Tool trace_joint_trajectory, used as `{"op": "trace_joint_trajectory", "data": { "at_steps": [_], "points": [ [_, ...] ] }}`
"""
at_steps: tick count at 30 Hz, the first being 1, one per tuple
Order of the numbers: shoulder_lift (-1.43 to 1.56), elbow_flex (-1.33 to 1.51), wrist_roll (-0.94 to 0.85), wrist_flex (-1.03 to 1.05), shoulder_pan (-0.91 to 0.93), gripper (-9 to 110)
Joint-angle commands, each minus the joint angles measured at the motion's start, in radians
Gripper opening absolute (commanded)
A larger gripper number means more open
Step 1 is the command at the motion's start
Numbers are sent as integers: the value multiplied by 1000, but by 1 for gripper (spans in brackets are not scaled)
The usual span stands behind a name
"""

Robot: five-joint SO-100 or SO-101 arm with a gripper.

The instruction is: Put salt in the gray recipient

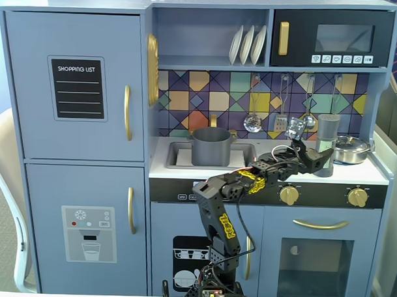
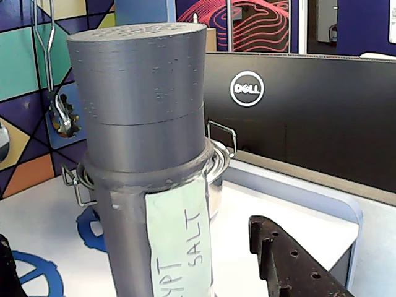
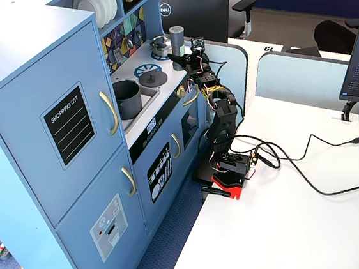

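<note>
One pincer (image 1: 321, 155) sits spread around the salt (image 1: 326, 142), not clamped yet; gray recipient (image 1: 211, 146) is over at 9 o'clock in the sink (image 1: 177, 154).

I count one salt shaker (image 1: 326, 143) on the toy kitchen's counter, and one gray pot (image 1: 211, 146) in the sink. One steel pan (image 1: 350, 149) sits at the right end of the counter in a fixed view. Three white plates (image 1: 248, 44) stand in the upper shelf. Four utensils (image 1: 281, 102) hang on the tiled back wall. Two gold knobs (image 1: 289, 195) are on the stove front. I see one flat gray lid (image 3: 154, 78) on a burner in a fixed view. There is one arm with one gripper (image 1: 321, 151). One Dell monitor (image 2: 297, 117) shows in the wrist view. Four gold door handles (image 1: 127, 112) are on the cabinet fronts, plus one on the microwave (image 1: 284, 38).
</note>
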Motion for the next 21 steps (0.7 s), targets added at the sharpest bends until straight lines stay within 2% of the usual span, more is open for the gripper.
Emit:
{"op": "trace_joint_trajectory", "data": {
  "at_steps": [1,21],
  "points": [
    [-41,-120,-14,-29,8,56],
    [-288,-379,-78,-28,-14,52]
  ]
}}
